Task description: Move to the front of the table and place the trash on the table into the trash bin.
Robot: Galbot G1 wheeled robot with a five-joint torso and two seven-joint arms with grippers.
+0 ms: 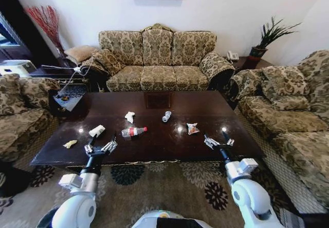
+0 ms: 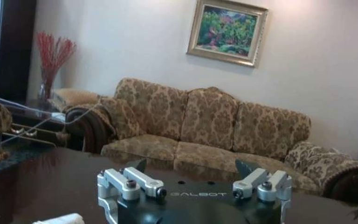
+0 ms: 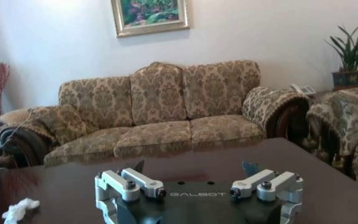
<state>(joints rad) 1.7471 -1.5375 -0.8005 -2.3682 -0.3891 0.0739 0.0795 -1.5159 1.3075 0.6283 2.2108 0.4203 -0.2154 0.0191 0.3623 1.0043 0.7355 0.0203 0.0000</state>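
Trash scattered on table | left tool spread above near edge | right tool spread likewise

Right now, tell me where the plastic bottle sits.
In the head view, the plastic bottle lies on its side on the table, left of centre, between the crumpled white paper and the snack wrapper.

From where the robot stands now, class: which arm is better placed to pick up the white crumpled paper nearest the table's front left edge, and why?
Left. The left gripper hangs open just in front of that white paper, on the table. The right gripper sits far across, nearer the snack wrapper.
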